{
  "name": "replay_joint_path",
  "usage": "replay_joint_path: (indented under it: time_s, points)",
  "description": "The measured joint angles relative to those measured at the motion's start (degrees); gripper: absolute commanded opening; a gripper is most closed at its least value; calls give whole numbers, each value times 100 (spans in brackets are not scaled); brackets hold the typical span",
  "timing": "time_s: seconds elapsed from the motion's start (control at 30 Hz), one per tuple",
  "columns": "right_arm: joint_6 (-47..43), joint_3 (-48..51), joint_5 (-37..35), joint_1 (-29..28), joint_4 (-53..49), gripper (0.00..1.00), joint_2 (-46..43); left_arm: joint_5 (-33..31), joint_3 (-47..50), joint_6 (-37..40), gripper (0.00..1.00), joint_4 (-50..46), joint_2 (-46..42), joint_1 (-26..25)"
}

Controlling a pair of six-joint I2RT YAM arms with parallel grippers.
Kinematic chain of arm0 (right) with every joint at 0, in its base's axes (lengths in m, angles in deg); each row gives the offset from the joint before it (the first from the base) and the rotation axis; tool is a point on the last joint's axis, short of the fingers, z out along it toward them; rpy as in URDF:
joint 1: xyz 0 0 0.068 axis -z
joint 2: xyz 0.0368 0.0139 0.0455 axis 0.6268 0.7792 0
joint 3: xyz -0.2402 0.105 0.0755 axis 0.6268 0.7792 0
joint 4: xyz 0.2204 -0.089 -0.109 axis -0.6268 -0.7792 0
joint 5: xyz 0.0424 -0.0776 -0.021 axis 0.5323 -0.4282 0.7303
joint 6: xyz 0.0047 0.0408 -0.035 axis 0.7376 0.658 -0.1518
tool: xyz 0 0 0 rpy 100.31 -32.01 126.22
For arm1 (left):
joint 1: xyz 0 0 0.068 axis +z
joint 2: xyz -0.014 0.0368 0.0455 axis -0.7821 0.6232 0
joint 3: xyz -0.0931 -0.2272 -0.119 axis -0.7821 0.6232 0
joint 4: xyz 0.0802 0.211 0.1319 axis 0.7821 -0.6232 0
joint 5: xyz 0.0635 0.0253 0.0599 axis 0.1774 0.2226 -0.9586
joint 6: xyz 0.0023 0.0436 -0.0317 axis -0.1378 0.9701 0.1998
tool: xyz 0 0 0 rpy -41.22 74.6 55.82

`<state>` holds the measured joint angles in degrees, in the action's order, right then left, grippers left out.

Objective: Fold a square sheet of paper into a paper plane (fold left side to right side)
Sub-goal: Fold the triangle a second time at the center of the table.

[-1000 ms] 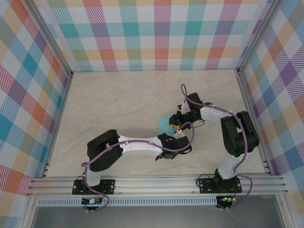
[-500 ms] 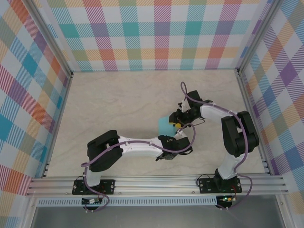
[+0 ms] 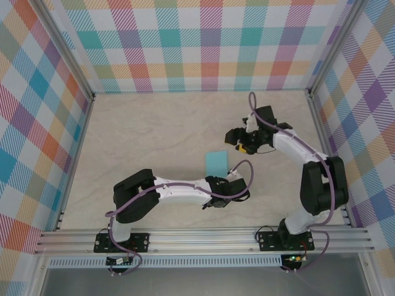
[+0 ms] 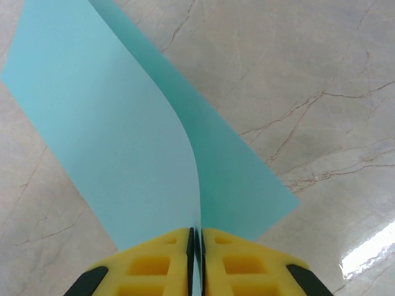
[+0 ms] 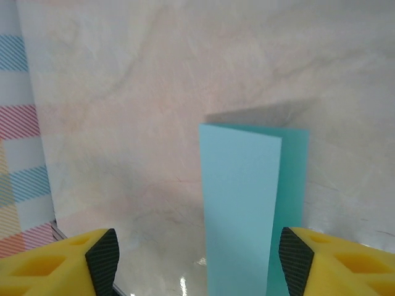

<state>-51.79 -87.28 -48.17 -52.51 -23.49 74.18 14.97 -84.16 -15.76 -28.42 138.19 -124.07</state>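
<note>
The square sheet of paper is light turquoise and lies folded in half lengthwise on the marble table. In the left wrist view the paper has its upper layer bowing up off the lower one. My left gripper is shut on the paper's near edge, and in the top view that gripper sits at the sheet's near right corner. My right gripper hovers open, up and to the right of the sheet. Nothing is between its fingers, and the paper lies beyond them.
Plaid walls with aluminium posts enclose the table on three sides. The left arm's forearm lies low across the near middle. The right arm stands along the right side.
My right gripper has opened, let go of the paper and pulled back up and to the right. My left gripper has shut on the paper's near edge. The sheet now rests flatter.
</note>
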Motion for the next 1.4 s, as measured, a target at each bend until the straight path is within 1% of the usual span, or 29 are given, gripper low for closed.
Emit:
replay_joint_path:
  time_s: [0.1,0.17,0.27,0.3,0.4,0.47,0.53,0.67,0.83,0.93,1.2,1.4]
  points:
    - [-17,317,-9,415,46,81,-643,118,57,-57,10,87,-9,2]
    - [-37,570,-9,623,57,80,-966,197,85,-118,10,127,-13,31]
    - [-76,1014,20,835,52,67,-1255,343,87,-173,10,129,-48,92]
    - [-92,1172,37,887,55,58,-1287,402,103,-195,10,136,-85,122]
    - [-72,1655,92,949,120,38,-1325,595,186,-304,10,168,-256,229]
    - [20,2072,181,949,293,28,-1432,713,254,-407,9,192,-367,328]
    - [164,2500,330,949,529,21,-1576,831,337,-490,9,262,-463,435]
    - [402,3104,656,890,894,13,-1661,1191,590,-664,9,479,-649,669]
    - [566,3342,929,448,1340,6,-1453,1679,990,-828,9,824,-920,944]
    - [682,3449,979,111,1585,5,-1290,1926,1198,-892,10,1019,-1073,1060]
    - [870,3445,885,-704,1928,4,-743,2404,1497,-984,10,1333,-1368,1412]
    - [883,3206,656,-990,1858,4,-302,2651,1574,-1060,10,1506,-1432,1482]
